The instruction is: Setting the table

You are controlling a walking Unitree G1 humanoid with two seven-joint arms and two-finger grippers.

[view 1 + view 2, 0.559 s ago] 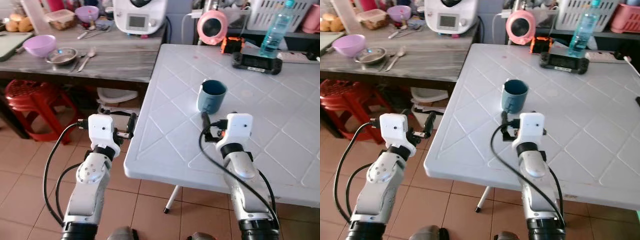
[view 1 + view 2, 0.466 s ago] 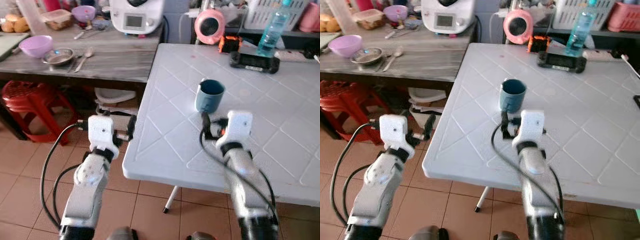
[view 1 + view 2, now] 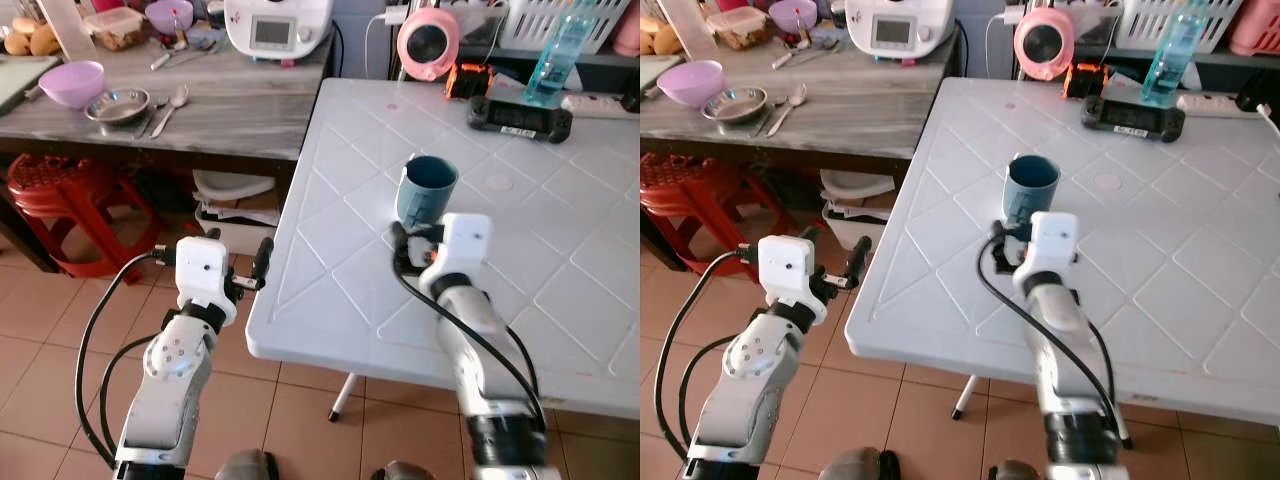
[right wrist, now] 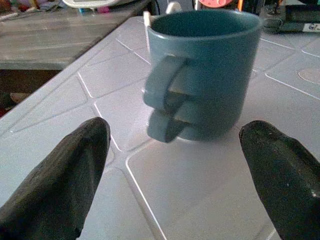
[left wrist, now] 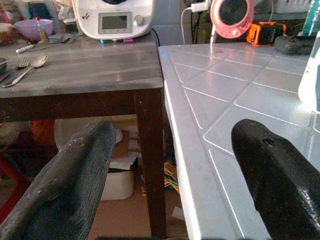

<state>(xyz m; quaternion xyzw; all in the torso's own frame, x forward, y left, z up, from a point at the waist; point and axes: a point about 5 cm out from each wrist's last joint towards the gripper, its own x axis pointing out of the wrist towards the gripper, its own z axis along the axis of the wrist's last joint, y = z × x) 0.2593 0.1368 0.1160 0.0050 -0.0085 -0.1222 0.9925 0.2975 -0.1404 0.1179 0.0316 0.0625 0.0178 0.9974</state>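
Right pincer (image 4: 175,165) now closer to blue mug (image 4: 210,70), fingers apart, mug just ahead, w/ handle facing.

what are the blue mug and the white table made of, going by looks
Blue mug: probably glazed ceramic; thick wall and handle, smooth even colour with a soft sheen. White table: looks like moulded plastic; a diamond pattern of grooves is pressed into the top, with a rounded rim and dull gloss. Neither can be confirmed by sight.

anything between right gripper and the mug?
Nothing visible. The right gripper is open, low over the white table, with the blue mug straight ahead between the lines of its fingers, handle facing it. Bare tabletop lies between.
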